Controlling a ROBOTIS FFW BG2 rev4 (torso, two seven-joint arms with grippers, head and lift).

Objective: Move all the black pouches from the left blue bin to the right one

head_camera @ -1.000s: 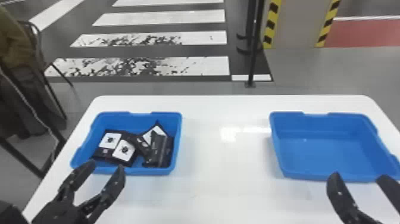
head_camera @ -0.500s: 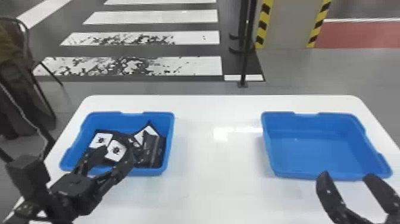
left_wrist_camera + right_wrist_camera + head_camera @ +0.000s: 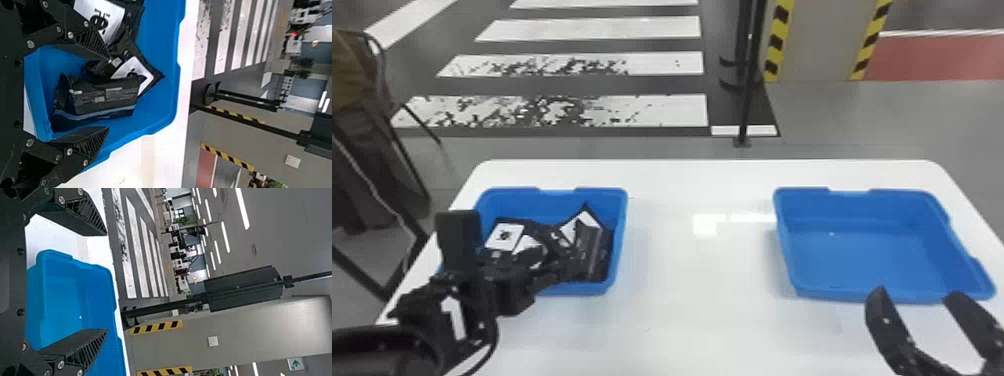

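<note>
- ok, left gripper [image 3: 568, 257] is over the left blue bin [image 3: 557, 200], fingers part open
- one dark pouch [image 3: 98, 96] lies in that bin, in the gap between those fingers in the left wrist view
- other black pouches [image 3: 504, 236], some with white labels, overlap beside it, same bin
- right gripper [image 3: 916, 294] is at the near edge of the right blue bin [image 3: 849, 200], fingers apart
- both bins sit on the white table [image 3: 702, 310]

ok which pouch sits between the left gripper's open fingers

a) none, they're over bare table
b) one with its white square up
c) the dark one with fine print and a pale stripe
c: the dark pouch, fine print and pale stripe up, lies between the left gripper's parted fingers.
</note>
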